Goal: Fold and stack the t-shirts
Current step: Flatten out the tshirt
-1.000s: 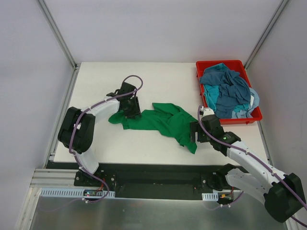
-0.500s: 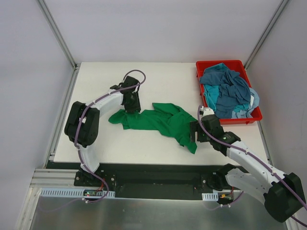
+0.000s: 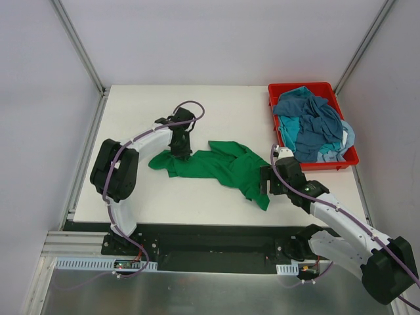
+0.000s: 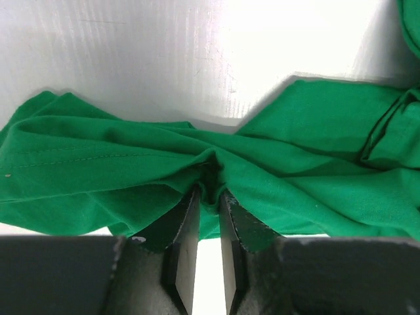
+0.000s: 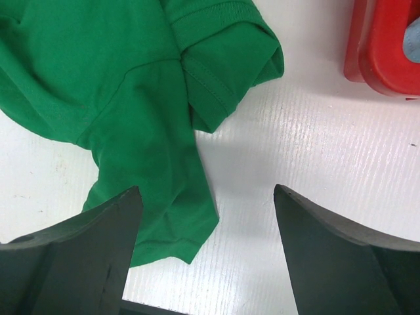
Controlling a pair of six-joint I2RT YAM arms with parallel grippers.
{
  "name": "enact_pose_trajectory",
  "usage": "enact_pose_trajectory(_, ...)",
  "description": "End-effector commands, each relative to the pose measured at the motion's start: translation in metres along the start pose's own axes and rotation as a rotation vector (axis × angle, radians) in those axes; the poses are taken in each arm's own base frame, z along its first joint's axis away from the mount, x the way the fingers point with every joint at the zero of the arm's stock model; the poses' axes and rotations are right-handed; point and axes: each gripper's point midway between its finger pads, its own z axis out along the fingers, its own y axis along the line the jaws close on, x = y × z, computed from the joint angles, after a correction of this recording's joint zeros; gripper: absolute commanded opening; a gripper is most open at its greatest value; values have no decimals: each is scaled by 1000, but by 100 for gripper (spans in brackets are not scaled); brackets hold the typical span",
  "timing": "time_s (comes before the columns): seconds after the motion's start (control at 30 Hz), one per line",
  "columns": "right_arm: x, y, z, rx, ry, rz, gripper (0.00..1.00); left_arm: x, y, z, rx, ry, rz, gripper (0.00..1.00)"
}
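The left gripper (image 3: 180,152) now stands a little further along the far edge of the green t-shirt (image 3: 216,164), toward its middle, and points more squarely down at the cloth than a second ago. The left arm's elbow (image 3: 115,172) swings in closer to the shirt's left end, and the purple cable (image 3: 190,105) loop above the wrist shifts the same way

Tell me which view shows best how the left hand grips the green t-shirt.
The left wrist view: the left hand pinches a fold of the green t-shirt between nearly shut fingers. The top external view shows the hand on the shirt, fingers hidden. The right wrist view shows only the shirt's other end.
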Motion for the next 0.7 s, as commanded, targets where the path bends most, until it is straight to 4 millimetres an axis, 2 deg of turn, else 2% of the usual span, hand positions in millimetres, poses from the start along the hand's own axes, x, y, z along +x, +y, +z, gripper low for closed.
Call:
enact_pose_trajectory(0.0, -3, -2, -3, 6, -13, 16, 83, -9, 5, -7, -49, -22, 29, 13)
enact_pose_trajectory(0.07, -1, -2, -6, 6, -10, 19, 83, -12, 4, -8, -48, -32, 28, 1)
enact_pose_trajectory(0.17, 4, -4, -10, 11, 7, 29, 83, -17, 9, -14, -73, -62, 13, 0)
enact_pose_trajectory(0.27, 12, -5, -17, 8, 34, 39, 83, -21, 16, -30, -94, -120, -19, 0)
enact_pose_trajectory(0.43, 34, 5, -25, -58, 105, 103, 83, -25, 55, -64, -227, -271, -97, 0)
enact_pose_trajectory(0.5, 47, 3, -29, -28, 156, 177, 82, -21, 70, -74, -239, -299, -158, 0)
enact_pose_trajectory(0.67, 65, -9, -29, 79, 216, 304, 80, -6, 108, -90, -241, -330, -306, 0)
